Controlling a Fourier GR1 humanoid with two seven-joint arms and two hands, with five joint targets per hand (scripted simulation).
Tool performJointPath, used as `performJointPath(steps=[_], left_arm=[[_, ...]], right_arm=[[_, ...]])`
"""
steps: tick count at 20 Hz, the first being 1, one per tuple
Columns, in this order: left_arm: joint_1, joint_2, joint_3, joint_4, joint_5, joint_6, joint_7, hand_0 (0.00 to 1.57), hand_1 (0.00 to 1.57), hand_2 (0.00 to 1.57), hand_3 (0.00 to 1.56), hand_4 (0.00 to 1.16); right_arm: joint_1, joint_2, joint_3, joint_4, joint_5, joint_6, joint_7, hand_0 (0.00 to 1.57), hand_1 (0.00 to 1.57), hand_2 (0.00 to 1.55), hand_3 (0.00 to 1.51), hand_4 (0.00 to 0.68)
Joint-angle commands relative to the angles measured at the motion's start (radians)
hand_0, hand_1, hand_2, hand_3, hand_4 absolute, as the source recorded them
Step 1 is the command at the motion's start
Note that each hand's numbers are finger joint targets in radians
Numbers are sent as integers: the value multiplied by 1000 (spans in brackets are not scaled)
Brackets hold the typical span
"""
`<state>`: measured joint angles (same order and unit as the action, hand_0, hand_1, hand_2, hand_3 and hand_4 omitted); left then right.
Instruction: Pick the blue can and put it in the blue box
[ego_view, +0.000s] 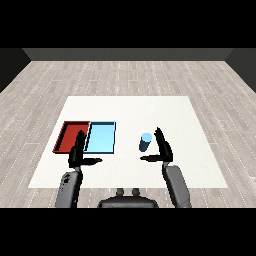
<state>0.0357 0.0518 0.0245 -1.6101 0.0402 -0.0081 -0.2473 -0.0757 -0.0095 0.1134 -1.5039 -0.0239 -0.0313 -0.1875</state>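
1. I see the blue can (145, 142) upright on the white surface (185, 150), well right of the light blue tray (101, 137), bare surface between them.
2. The red tray (70, 136) adjoins the blue tray's left side.
3. My right hand (163, 148) stands just right of the can, fingers straight, thumb extended beneath it, holding nothing.
4. My left hand (78, 152) hovers left of the can, over the trays' near edge, fingers straight, empty.

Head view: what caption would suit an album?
Open right hand beside upright blue can; light blue tray waits.
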Motion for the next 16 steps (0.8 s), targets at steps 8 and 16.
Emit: performJointPath(steps=[8, 16], left_arm=[[2, -44, -15, 119, -35, 2, -212, 0, 0, 0, 0, 0], [-41, -27, 7, 117, -33, 14, -193, 0, 0, 0, 0, 0]], right_arm=[[-25, 9, 18, 107, -22, 27, -168, 0, 0, 0, 0, 0], [-31, 9, 14, 138, -28, 14, -179, 0, 0, 0, 0, 0]])
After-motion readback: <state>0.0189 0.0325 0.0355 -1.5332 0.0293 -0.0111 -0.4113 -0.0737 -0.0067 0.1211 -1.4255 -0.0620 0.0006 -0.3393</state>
